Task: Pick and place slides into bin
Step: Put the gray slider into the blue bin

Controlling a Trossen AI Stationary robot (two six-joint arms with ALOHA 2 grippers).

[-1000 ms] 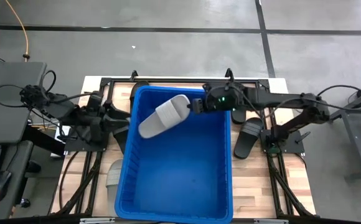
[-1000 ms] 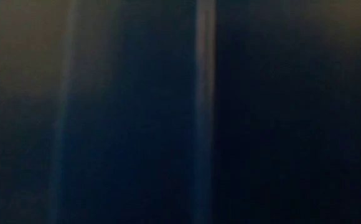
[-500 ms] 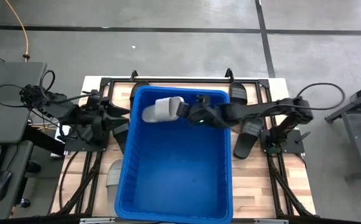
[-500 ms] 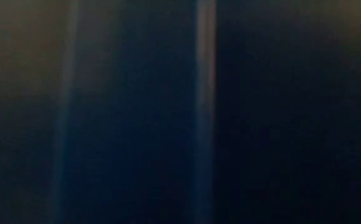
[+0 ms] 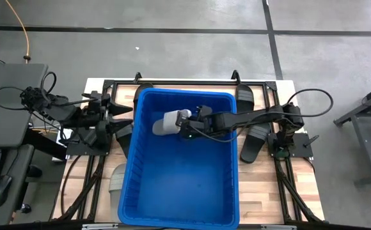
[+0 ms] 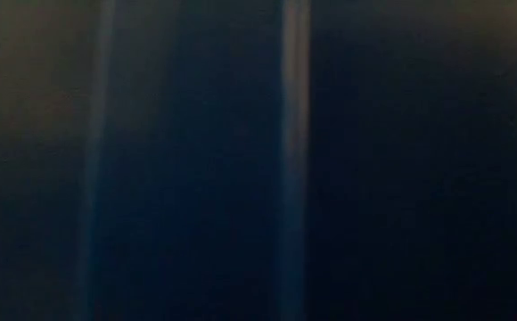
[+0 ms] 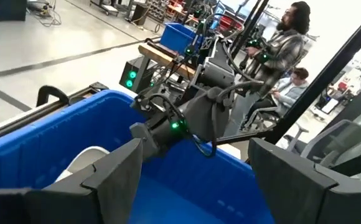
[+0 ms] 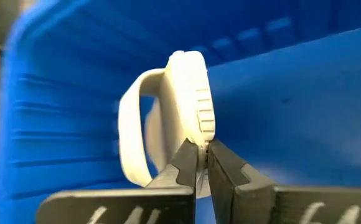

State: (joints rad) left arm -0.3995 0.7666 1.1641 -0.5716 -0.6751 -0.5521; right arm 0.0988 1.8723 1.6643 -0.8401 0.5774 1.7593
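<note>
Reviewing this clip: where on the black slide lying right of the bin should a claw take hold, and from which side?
Probably the wide strap of the black slide, from straight above: it lies flat on the table, so the arched strap is its only raised part. The right claw grips the light slide by its sole edge inside the bin.

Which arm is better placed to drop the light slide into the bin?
Right. The right gripper is shut on the light slide inside the blue bin; the left gripper hangs open outside it.

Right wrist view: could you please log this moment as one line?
right hand shut on light slide | inside bin | left hand open, waiting beside bin
</note>
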